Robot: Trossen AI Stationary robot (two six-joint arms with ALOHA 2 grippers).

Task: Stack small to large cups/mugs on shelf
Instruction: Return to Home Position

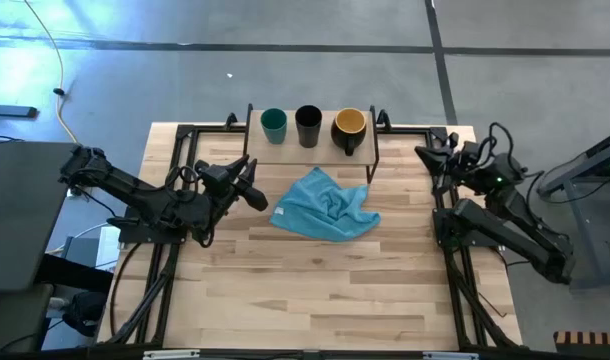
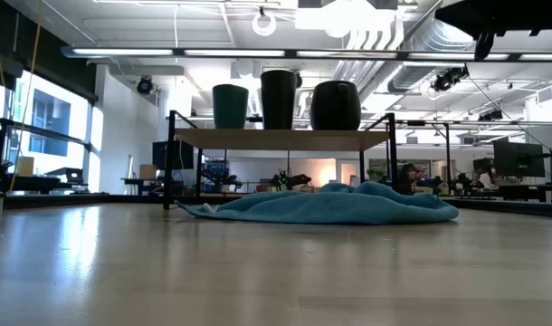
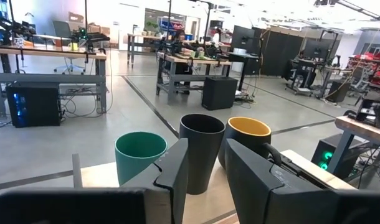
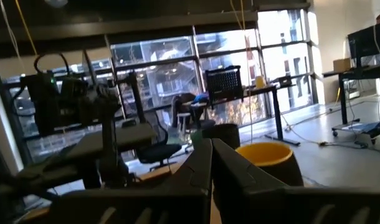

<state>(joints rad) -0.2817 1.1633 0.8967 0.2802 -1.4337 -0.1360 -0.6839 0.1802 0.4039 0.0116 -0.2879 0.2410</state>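
Observation:
Three cups stand upright, side by side, on their bases on the light-wood shelf (image 1: pixel 310 150) at the table's far middle. They are a small teal cup (image 1: pixel 273 124), a black cup (image 1: pixel 308 125) and a dark mug with a yellow inside (image 1: pixel 349 128). All three also show in the low view: teal (image 2: pixel 230 106), black (image 2: pixel 279 99), mug (image 2: pixel 336 105). My left gripper (image 1: pixel 257 196) is open and empty, left of the shelf and short of it, facing the cups (image 3: pixel 201 155). My right gripper (image 4: pixel 212 163) is shut and empty at the table's right edge (image 1: pixel 430 153), facing the mug (image 4: pixel 265 163).
A crumpled blue cloth (image 1: pixel 325 207) lies on the table just in front of the shelf, between the two arms; it also shows in the low view (image 2: pixel 330 204). The shelf's black metal legs (image 2: pixel 172 158) stand at its corners. Bare wood tabletop (image 1: pixel 315 290) stretches toward the near edge.

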